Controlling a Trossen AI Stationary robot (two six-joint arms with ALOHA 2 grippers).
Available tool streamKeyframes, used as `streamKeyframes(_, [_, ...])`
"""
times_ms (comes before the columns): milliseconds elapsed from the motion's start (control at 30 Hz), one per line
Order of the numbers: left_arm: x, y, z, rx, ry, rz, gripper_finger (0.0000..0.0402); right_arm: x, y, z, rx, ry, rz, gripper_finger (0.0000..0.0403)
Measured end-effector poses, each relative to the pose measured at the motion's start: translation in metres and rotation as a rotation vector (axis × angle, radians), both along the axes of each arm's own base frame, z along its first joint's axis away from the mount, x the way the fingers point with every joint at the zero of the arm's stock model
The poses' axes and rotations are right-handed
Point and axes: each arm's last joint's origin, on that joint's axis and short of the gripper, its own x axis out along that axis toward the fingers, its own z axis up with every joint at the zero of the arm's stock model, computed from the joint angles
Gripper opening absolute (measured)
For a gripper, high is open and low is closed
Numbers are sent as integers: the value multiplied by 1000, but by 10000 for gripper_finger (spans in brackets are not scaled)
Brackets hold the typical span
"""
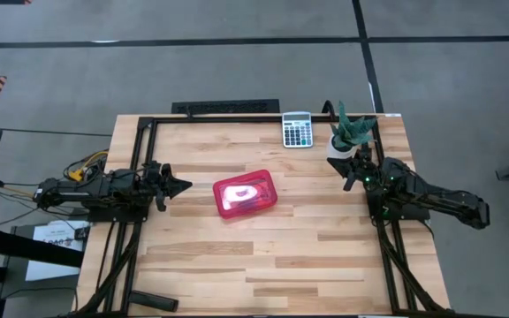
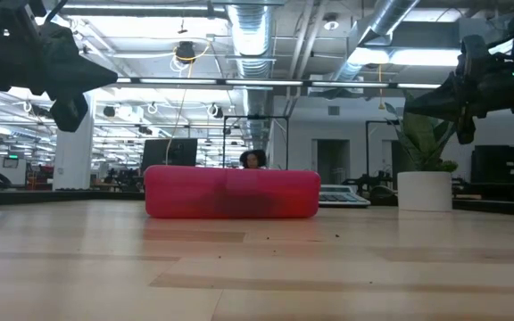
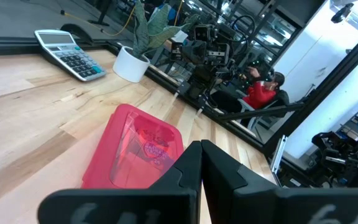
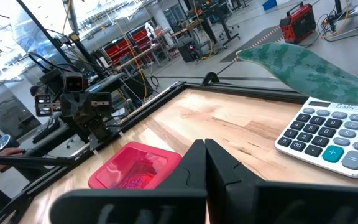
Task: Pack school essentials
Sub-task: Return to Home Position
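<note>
The school essentials are hidden but for a calculator, which lies loose on the table. A red translucent hinged case (image 1: pixel 246 194) lies closed at the middle of the wooden table (image 1: pixel 263 265), and a blurred printed shape shows through its lid (image 3: pixel 151 146). My left gripper (image 1: pixel 186 185) hovers left of the case, shut, pointing at it, with nothing held. In the left wrist view its fingertips (image 3: pixel 201 146) meet to the right of the case. My right gripper (image 1: pixel 350 181) hangs shut and empty at the right edge, well away from the case (image 4: pixel 135 167).
A grey calculator (image 1: pixel 297 130) lies at the far edge. A potted plant (image 1: pixel 352 137) in a white pot stands beside it, close to the right arm. A black frame rails the table's sides. A person in red (image 3: pixel 260 93) sits beyond the table.
</note>
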Motion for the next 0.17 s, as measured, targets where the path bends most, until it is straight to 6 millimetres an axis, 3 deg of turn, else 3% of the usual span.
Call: streamKeyframes(167, [0,0,0,0,0,-1,0,0,0,0,0,0,0,6])
